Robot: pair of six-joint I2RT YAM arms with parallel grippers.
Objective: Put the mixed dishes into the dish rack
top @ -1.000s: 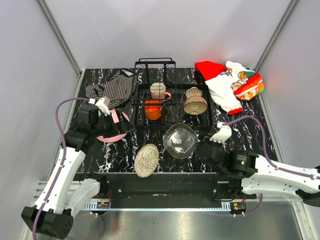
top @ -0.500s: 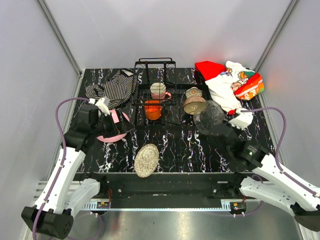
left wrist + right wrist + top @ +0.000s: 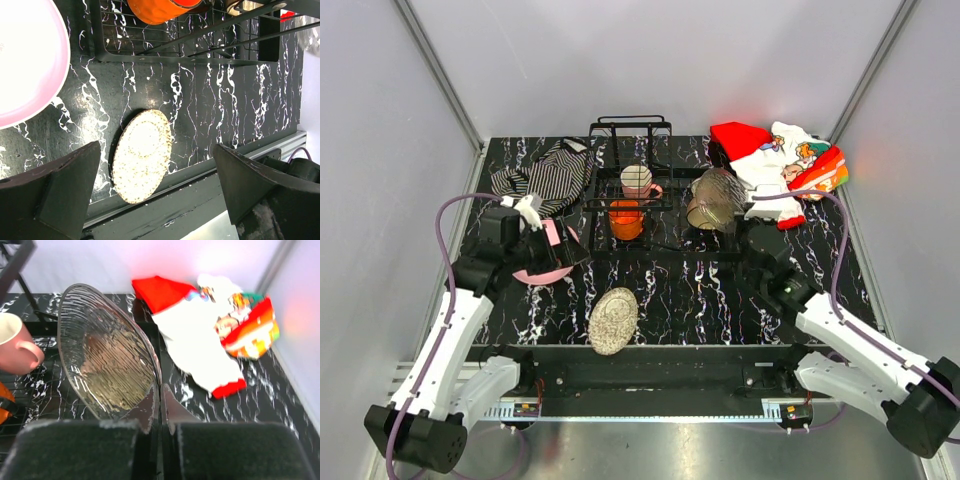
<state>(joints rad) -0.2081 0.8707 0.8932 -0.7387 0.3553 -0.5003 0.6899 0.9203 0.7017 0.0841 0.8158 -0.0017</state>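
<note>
My right gripper is shut on the rim of a clear ribbed glass bowl, held tilted on edge over the right end of the black wire dish rack. Through the glass a brownish bowl shows in the rack. An orange cup and a cream-pink mug sit in the rack's left part. My left gripper hangs open above the table beside the pink plate. The tan speckled plate lies near the front edge.
A striped black-white cloth lies at the back left beside the rack. A red-white printed cloth is bunched at the back right, close to my right gripper. The rack's raised upright section stands over its left part.
My right arm has carried the glass bowl from the front middle of the table back and up to the rack's right end, tipping it on edge. The left arm has stayed put.
</note>
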